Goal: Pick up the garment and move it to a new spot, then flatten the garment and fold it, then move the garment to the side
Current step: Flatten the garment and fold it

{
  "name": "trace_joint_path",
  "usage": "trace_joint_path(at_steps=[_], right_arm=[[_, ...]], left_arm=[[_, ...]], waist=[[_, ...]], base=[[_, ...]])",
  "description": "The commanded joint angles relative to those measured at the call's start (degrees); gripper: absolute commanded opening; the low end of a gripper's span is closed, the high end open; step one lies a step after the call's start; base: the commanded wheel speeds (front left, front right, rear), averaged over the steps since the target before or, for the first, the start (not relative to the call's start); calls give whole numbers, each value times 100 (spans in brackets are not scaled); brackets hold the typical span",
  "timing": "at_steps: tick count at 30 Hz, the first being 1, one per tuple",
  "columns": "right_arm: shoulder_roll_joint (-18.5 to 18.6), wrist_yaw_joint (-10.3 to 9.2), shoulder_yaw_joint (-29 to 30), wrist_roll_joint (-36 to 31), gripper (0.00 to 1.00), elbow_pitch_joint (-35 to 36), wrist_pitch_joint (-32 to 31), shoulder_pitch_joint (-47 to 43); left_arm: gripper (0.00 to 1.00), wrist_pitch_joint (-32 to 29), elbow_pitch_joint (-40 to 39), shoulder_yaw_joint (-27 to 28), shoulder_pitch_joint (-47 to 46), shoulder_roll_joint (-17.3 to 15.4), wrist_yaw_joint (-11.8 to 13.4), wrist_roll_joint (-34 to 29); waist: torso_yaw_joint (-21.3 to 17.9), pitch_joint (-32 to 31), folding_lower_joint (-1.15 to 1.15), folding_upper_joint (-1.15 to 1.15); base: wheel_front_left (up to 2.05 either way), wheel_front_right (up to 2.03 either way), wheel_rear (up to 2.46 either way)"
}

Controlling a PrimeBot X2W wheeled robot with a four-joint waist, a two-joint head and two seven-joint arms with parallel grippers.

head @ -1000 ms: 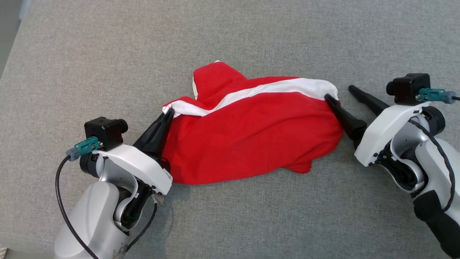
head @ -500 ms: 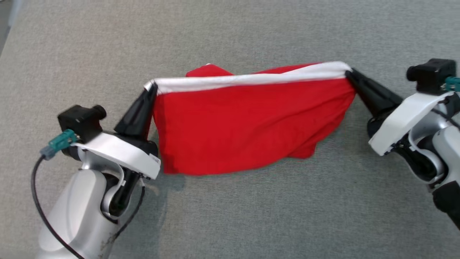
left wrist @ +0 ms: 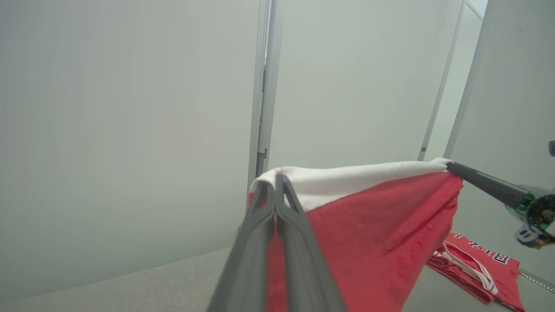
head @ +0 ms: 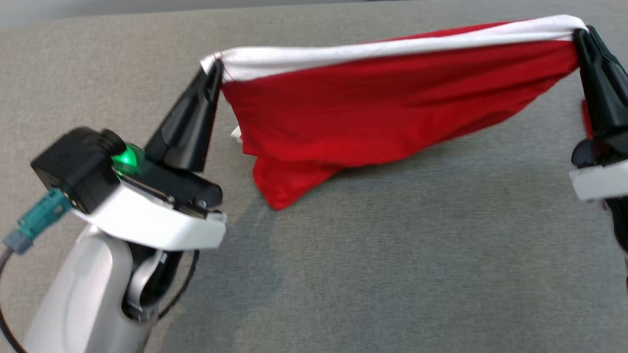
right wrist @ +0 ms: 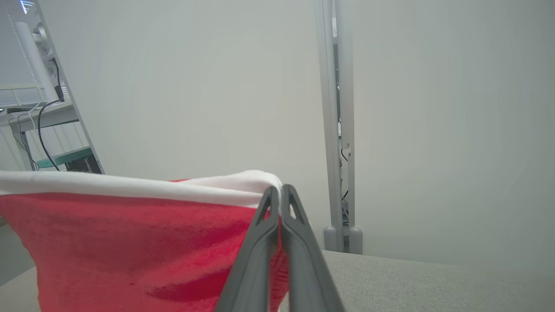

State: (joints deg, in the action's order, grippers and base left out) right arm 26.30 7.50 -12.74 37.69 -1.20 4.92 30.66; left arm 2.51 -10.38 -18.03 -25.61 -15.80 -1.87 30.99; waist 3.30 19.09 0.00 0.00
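Now both grippers, left gripper (head: pixel 214 68) and right gripper (head: pixel 579 33), pinch the garment (head: pixel 382 105).

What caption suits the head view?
Left gripper and right gripper hold the garment spread by its white band over the surface.

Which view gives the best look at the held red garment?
Head view: the red garment hangs whole between left gripper and right gripper. Both wrist views show it close up, cropped at the bottom, the left with both pinched corners, the right with one.

Grey fabric-covered surface (head: pixel 392 255); a folded red jersey (left wrist: pixel 477 266) with white lettering lies on it
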Motion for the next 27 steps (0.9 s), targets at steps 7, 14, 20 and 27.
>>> trace_joint_path(at_steps=[7, 14, 20, 27], right_arm=[[-1301, -2, 1178, -841, 0, 1597, -646, -1523], [-1776, -2, 1341, -1058, 0, 2104, -936, -2107], [-1813, -2, 1322, -1023, 0, 2064, -865, -1999], [-1450, -2, 1123, -908, 0, 1639, -601, -670]], left_arm=[[0, -207, -889, -93, 865, -2, 511, -172], [0, -303, -1123, -143, 1244, -31, 698, -159], [0, -236, -1170, -60, 1104, -70, 703, -212], [0, -98, -949, 203, -97, -117, 531, -298]], waist=[[-410, -326, 0, 0], [-451, -344, 0, 0], [-420, -298, 0, 0], [-318, -89, 0, 0]], base=[[0, 0, 0], [0, 0, 0], [0, 0, 0], [0, 0, 0]])
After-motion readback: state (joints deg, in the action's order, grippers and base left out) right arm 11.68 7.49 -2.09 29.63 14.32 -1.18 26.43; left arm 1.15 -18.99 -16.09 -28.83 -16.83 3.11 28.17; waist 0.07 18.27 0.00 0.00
